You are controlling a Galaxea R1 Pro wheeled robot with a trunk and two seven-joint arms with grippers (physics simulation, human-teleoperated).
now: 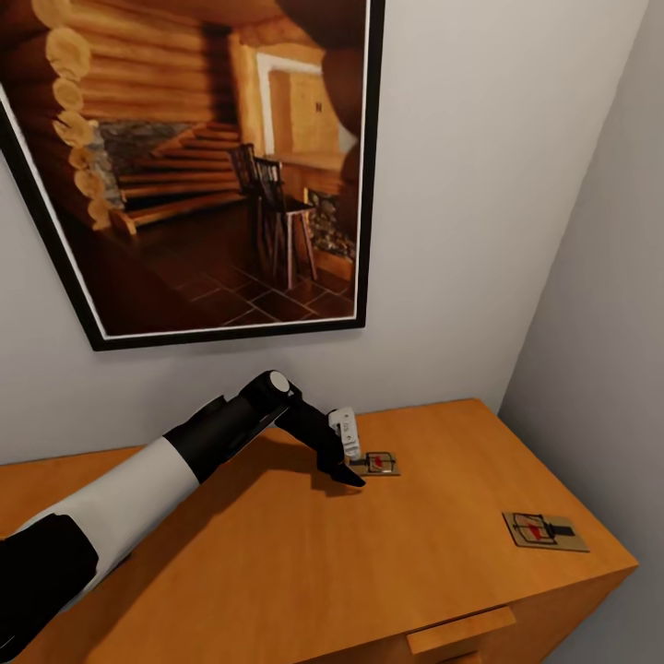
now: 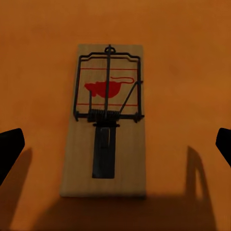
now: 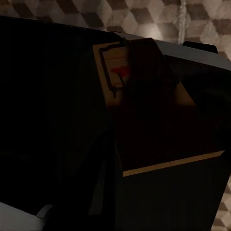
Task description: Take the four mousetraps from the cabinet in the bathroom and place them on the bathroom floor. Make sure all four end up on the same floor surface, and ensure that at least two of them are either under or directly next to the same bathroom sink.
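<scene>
One mousetrap point(image 1: 381, 464) is found lying flat on the top of the cabinet point(image 1: 277, 553), toward the back of that surface and near the wall point(image 1: 480, 184). In the left wrist view the same mousetrap point(image 2: 107, 118) is seen as a tan wooden board with dark wire parts, a coil spring across its middle and a red mouse print, resting squarely on the orange-tan wood. The left end effector point(image 1: 353, 472) is recorded just at the 9 o'clock side of this trap in the head view, pointed down at the surface. Its fingertips point(image 2: 9, 147) are spread wide, one at each side edge of the wrist picture, well clear of the board; the end effector is open and nothing is gripped.

A second mousetrap point(image 1: 544, 531) is noted at roughly 4 o'clock from the first, well apart from it, close to the cabinet's front right corner. A slab handle of a drawer point(image 1: 461, 631) is observed below the front edge.

In the right wrist view a third mousetrap point(image 3: 115, 67) is partly seen in deep shadow, with its red mark and wire visible, lying against a dark shape. Whether the right end effector is holding it, and whether that end effector is open or closed, cannot be told. Cube-patterned tiles of the bathroom floor point(image 3: 72, 12) are observed beyond.

A framed picture point(image 1: 203, 166) of a log interior is mounted on the wall above the cabinet, at 12 o'clock from the arm.
</scene>
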